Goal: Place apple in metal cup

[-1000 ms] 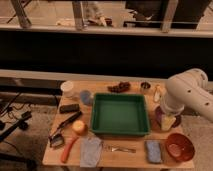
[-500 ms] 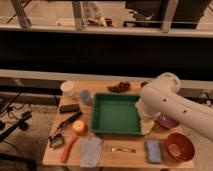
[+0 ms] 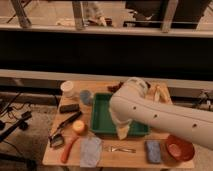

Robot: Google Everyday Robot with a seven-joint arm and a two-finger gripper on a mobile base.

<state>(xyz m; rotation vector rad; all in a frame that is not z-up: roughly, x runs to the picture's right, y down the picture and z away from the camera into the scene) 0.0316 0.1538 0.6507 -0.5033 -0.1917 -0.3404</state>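
The apple (image 3: 78,126), small and yellow-orange, lies on the wooden table (image 3: 135,159) just left of the green tray (image 3: 100,120). My pale arm (image 3: 160,115) sweeps in from the lower right and fills the middle of the view. The gripper (image 3: 122,131) hangs as a pale piece below the arm's rounded end, over the tray's front middle part and well to the right of the apple. It is open and nothing shows in it. The metal cup is hidden behind the arm.
A white cup (image 3: 67,88), a blue-grey cup (image 3: 86,96) and dark grapes (image 3: 115,88) stand at the back. A black block (image 3: 69,107), a brush (image 3: 62,132) and a carrot (image 3: 67,150) lie at left. A blue cloth (image 3: 91,151), fork (image 3: 120,149), sponge (image 3: 153,150) and red bowl (image 3: 179,149) line the front.
The arm has swung left from the table's right side and come closer to the camera. It now covers the tray's right part and the purple bowl. Nothing on the table has moved.
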